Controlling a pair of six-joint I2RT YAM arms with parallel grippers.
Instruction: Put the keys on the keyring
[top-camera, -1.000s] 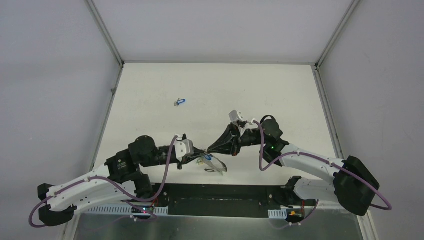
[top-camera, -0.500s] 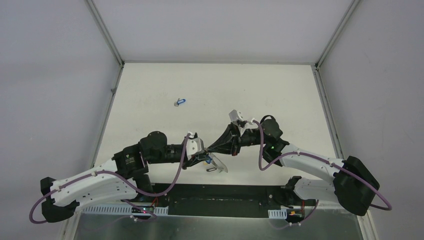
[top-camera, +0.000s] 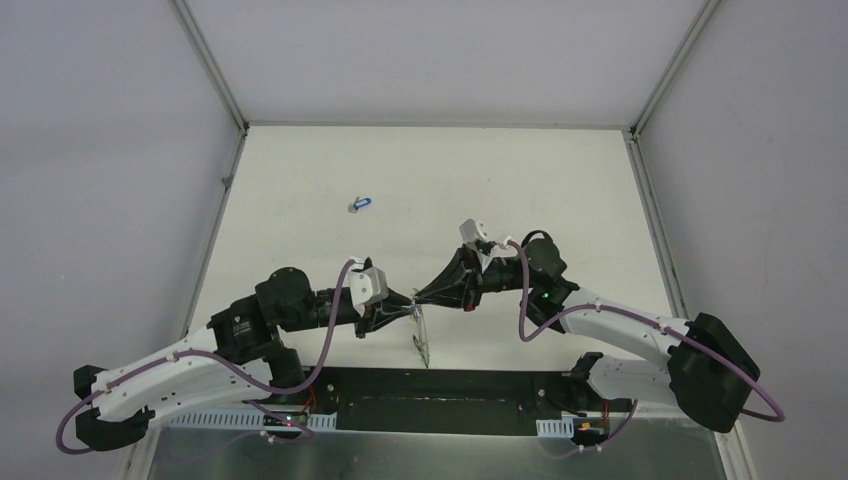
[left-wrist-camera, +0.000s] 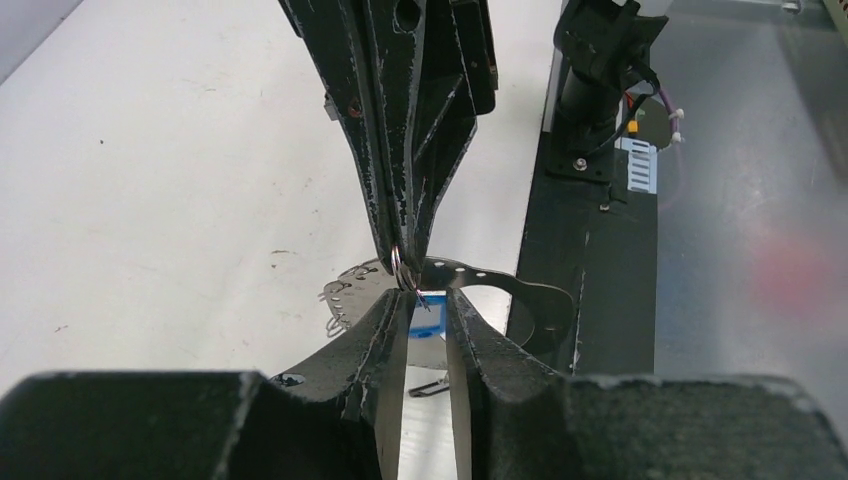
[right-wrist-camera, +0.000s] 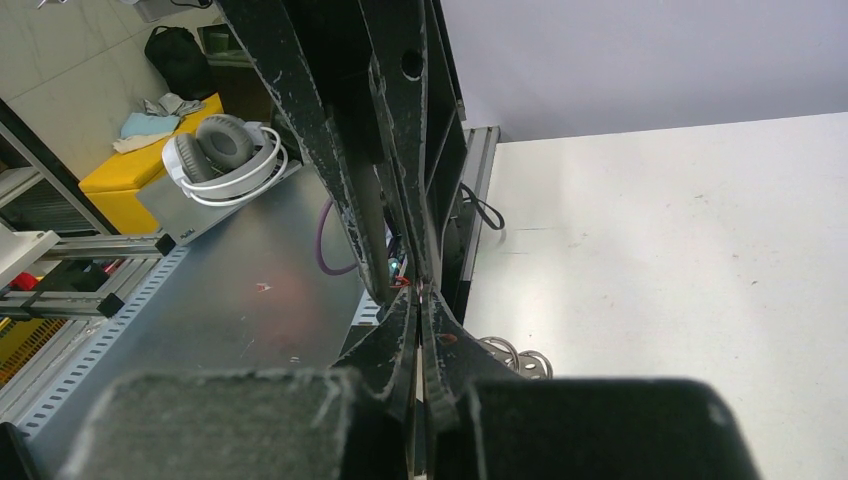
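**A:** Item 1, the keyring (top-camera: 421, 340). Location?

**B:** Off the bench (top-camera: 560, 180). In the top view it hangs edge-on just below the spot where the 2 pincers meet, near the bench's front edge. In the left wrist view it shows as a thin grey metal loop with small holes along its rim.

**A:** Item 2, right pincer (top-camera: 419, 298). Condition?

**B:** Clenched. Its 2 fingers are pressed together on a small silver ring (left-wrist-camera: 397, 263) at the top of the keyring's rim. The keyring hangs from that grip.

**A:** Item 3, left pincer (top-camera: 404, 306)?

**B:** Tip to tip with the right pincer, pointing at it from the opposite side. Its fingers (left-wrist-camera: 385, 335) stand a little apart. A blue key head (left-wrist-camera: 427, 322) shows in the gap, just below the silver ring. I cannot tell whether the fingers press on it or it merely hangs between them.

**A:** Item 4, further keys?

**B:** 1 loose key (top-camera: 360, 205) with a blue head. It lies flat on the bench, toward the far left and well apart from both arms and from the keyring.

**A:** Item 5, surroundings?

**B:** White headphones (right-wrist-camera: 225, 155) next to a yellow box (right-wrist-camera: 110, 180). They appear beyond the bench in the right wrist view.
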